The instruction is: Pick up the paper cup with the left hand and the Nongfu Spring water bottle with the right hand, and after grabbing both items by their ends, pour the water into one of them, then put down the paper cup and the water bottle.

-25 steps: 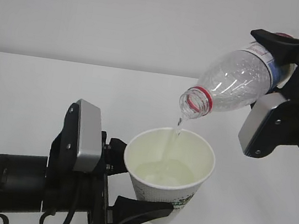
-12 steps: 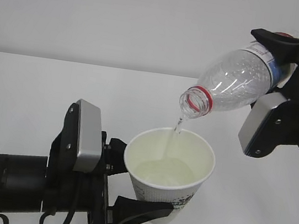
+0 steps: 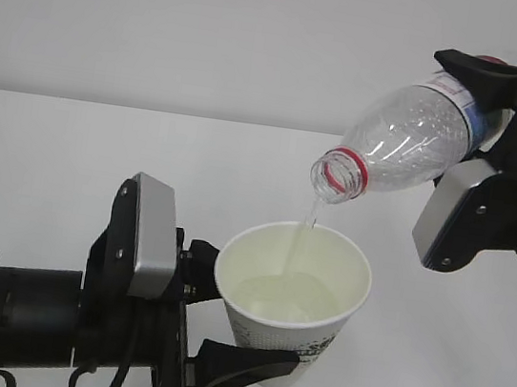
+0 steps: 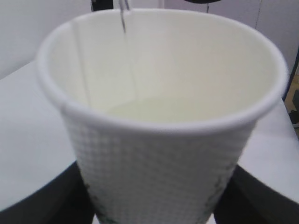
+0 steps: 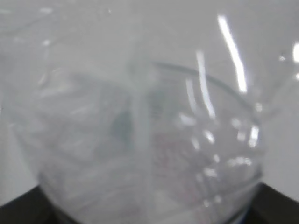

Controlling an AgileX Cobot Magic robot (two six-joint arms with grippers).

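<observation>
right wrist view blurs the water bottle (image 5: 140, 140); label unreadable.

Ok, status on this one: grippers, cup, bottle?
Left gripper shut on cup. Right gripper shut on bottle, tilted, thin stream of water landing in cup. Nothing in the way.

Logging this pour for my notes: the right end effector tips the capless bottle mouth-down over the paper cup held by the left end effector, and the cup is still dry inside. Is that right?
Not quite: the paper cup is not dry. The exterior view shows water pooled in it and a thin stream falling from the bottle. The rest stands: the right end effector tips the bottle, the left end effector holds the cup.
</observation>
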